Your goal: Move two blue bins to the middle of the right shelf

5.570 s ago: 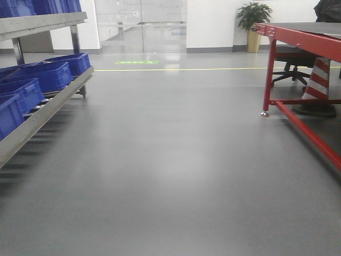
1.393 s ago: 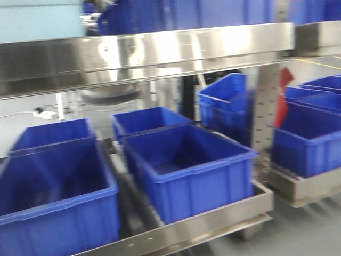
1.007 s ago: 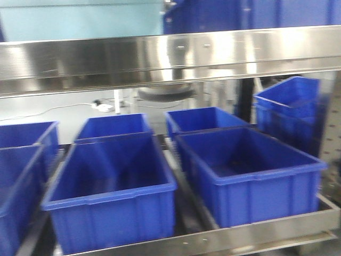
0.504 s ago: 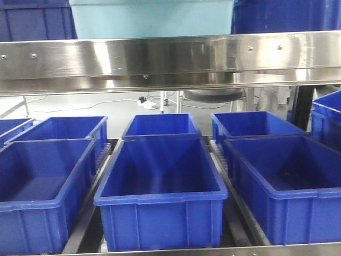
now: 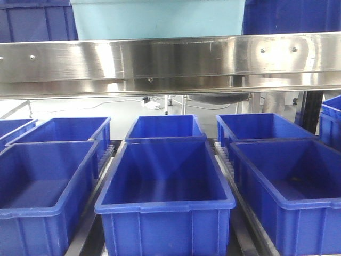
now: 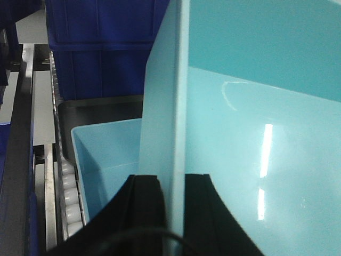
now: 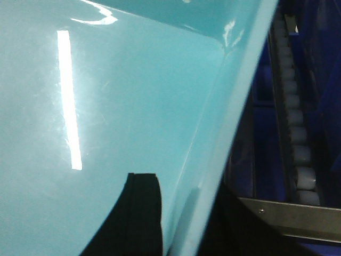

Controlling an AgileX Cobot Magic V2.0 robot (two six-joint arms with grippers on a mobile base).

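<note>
On my front camera a pale turquoise plastic bin (image 5: 157, 18) fills the top of the picture. It is held up above a brushed steel shelf rail (image 5: 170, 64) that runs the full width. Only the bin's flat wall shows there, with darker blue crates on either side of it.

Under the rail I see dark blue plastic bins (image 5: 165, 176) in two rows on the lower level, open side up. One sits dead centre in front and has a neighbour on each side.

The left gripper (image 6: 169, 184) is pinching the turquoise bin's upright wall. One black finger (image 6: 144, 213) presses each face and the thin rim stands between them. To its left a white roller track (image 6: 69, 192) runs past more dark blue crates.

The right gripper (image 7: 181, 213) appears to be clamped on the same bin's rim. One black finger (image 7: 141, 213) lies against the glossy inner face, and a dark shape sits just outside the rim. More rollers pass along the right.
</note>
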